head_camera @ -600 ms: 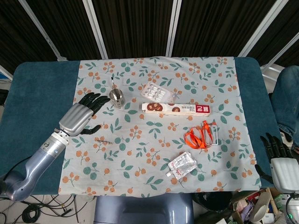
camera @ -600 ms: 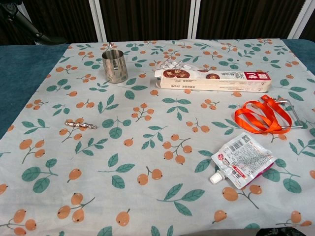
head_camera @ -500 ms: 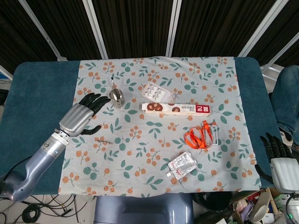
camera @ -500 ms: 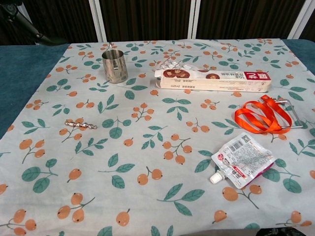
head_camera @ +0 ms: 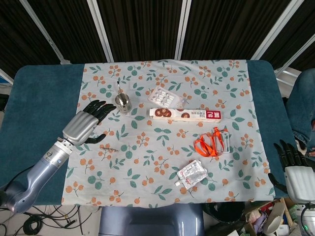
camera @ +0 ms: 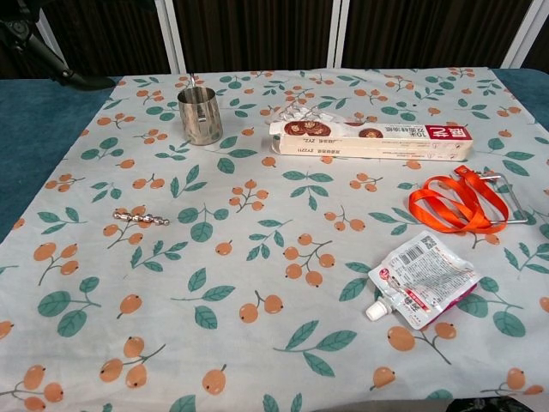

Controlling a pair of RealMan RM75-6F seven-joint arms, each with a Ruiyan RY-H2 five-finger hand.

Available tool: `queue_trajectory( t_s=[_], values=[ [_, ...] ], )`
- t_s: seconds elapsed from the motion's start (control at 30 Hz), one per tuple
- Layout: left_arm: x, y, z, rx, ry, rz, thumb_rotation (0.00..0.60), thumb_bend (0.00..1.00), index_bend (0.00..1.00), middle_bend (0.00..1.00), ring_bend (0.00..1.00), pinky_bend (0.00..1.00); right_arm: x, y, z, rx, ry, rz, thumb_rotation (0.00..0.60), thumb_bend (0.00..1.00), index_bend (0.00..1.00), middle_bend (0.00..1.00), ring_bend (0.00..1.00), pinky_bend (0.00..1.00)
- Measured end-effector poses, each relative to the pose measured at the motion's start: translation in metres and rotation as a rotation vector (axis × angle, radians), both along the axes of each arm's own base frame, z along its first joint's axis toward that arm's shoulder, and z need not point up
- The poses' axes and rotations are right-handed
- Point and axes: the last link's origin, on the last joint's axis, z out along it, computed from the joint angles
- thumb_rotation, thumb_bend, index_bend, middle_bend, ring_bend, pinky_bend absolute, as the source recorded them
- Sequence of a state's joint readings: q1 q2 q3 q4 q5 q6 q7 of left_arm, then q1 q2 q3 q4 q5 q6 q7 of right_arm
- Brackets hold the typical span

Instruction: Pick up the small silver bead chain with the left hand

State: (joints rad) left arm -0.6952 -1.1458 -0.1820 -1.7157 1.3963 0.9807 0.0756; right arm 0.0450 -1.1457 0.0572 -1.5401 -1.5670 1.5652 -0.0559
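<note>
Hovering well above the surface's left side, the left hand is spread, dark fingers apart, holding nothing; only the head view catches it whole. Same story for the right hand, off the near right corner, fingers splayed and empty. The chest view shows only part of the left hand, yet gives the clearest look at the small silver bead chain, lying flat on the leaf-and-berry patterned cloth. From above, that chain is a faint streak just beside the left hand's thumb, toward the robot and to its right, not touching it.

Nearest sits a white foil pouch with a spout, then an orange ribbon loop. Farther back, a long white and brown box, a blister pack of pills, and a small steel cup.
</note>
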Motion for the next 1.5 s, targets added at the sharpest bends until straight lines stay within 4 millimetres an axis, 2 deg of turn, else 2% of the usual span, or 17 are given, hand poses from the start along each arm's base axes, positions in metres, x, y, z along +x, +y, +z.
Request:
queue_trajectory(
  t_s=[0.5, 0.63, 0.8, 0.93, 1.1, 1.27, 1.5],
  values=[
    [-0.010, 0.001, -0.004, -0.008, 0.030, 0.027, 0.600, 0.30, 0.02, 0.11, 0.01, 0.08, 0.000, 0.001, 0.000, 0.000, -0.001, -0.003, 0.600, 0.17, 0.03, 0.01, 0.05, 0.14],
    [-0.015, 0.001, -0.006, -0.019, 0.046, 0.047, 0.600, 0.30, 0.02, 0.13, 0.07, 0.15, 0.000, 0.001, 0.000, 0.000, -0.002, -0.004, 0.600, 0.17, 0.03, 0.01, 0.05, 0.14],
    [-0.029, -0.002, -0.014, -0.053, 0.085, 0.087, 0.600, 0.30, 0.03, 0.16, 0.11, 0.19, -0.001, 0.001, 0.000, 0.000, -0.002, -0.005, 0.600, 0.17, 0.03, 0.01, 0.05, 0.14],
    [-0.042, -0.006, -0.022, -0.086, 0.108, 0.144, 0.600, 0.30, 0.06, 0.19, 0.13, 0.20, 0.000, 0.001, 0.000, 0.001, -0.003, -0.005, 0.600, 0.17, 0.03, 0.01, 0.05, 0.14],
    [-0.059, -0.014, -0.038, -0.168, 0.129, 0.247, 0.600, 0.30, 0.16, 0.30, 0.20, 0.25, 0.000, 0.001, 0.000, 0.000, -0.004, -0.006, 0.600, 0.17, 0.03, 0.01, 0.05, 0.14],
    [-0.068, -0.020, -0.051, -0.191, 0.178, 0.281, 0.600, 0.30, 0.24, 0.37, 0.26, 0.28, -0.001, 0.001, 0.000, 0.002, -0.006, -0.009, 0.600, 0.17, 0.03, 0.01, 0.05, 0.14],
    [-0.076, -0.025, -0.075, -0.184, 0.213, 0.286, 0.600, 0.31, 0.29, 0.41, 0.27, 0.30, -0.001, 0.001, 0.000, 0.002, -0.009, -0.010, 0.600, 0.17, 0.03, 0.01, 0.05, 0.14]
  ],
)
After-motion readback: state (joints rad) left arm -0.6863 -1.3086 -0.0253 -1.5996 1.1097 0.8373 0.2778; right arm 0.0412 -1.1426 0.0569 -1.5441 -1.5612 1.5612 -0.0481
